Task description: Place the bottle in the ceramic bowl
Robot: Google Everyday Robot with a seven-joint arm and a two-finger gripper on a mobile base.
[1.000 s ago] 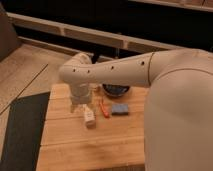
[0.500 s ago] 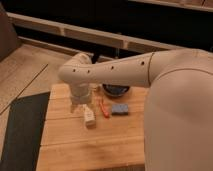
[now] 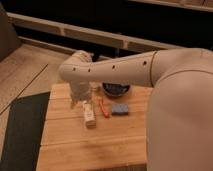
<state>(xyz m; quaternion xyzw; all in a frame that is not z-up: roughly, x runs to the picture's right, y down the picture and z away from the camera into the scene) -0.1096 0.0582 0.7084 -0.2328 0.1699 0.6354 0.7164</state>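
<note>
— Where do we find the tool?

— We see it hanging at the end of the white arm, well above the far left part of the wooden desk. It is partly open.

— And the bottle?

— We find the bottle on the desk just beside the tool, on the side nearer to us and slightly to the right in the view. Its narrow top points toward the tool and its boxy body points away. We cannot tell whether the two touch.

— Where do we put the ceramic bowl?

— The ceramic bowl sits farther to the right of the tool, toward the far edge of the desk, with the arm passing over its far rim. The bottle is apart from the bowl and outside it.

— What else do we see close to the tool?

— Going right from the tool, past the bottle, we meet a thin orange stick lying on the desk. Just beyond that is a small blue pad, on the near side of the bowl. Well to the left of the tool, off the desk, a dark mat covers the floor.
</note>
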